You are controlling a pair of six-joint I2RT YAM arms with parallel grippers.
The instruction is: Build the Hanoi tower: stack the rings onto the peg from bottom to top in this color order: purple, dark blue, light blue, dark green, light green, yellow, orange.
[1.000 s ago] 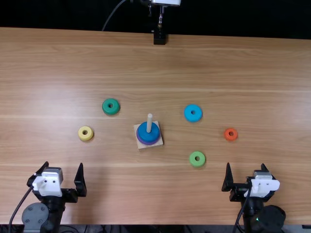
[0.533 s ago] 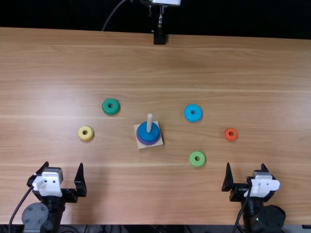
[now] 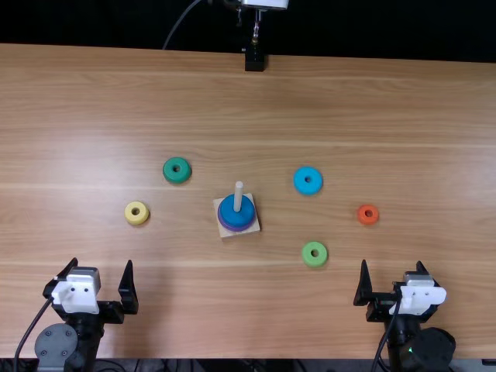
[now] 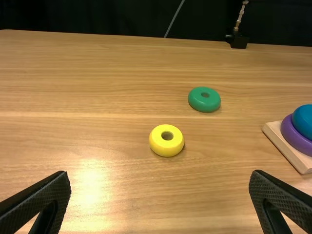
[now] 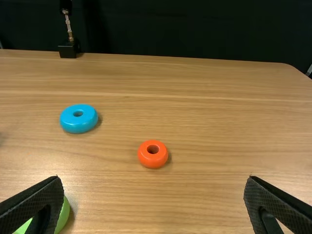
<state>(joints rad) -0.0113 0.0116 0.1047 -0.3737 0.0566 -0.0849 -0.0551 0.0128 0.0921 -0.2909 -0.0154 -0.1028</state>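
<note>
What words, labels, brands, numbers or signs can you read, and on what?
None: I can make out no text on the yellow ring, dark green ring, light blue ring, orange ring, light green ring, dark blue ring, purple ring, peg, left gripper or right gripper.

This place is looking like a robotics lab, or some workroom set up like one. Two black robot arms, a left arm [image 3: 58, 345] and a right arm [image 3: 432, 349], are standing along the near edge of a wide, light brown wooden table [image 3: 232, 108]. A black cable [image 3: 32, 329] is running along the left one, and more wires [image 3: 116, 364] are lying below the table's edge. Across the table, a metal fixture on a black block [image 3: 254, 60] is standing at the far edge, and a plain black backdrop [image 5: 146, 29] is stretching behind it.
</note>
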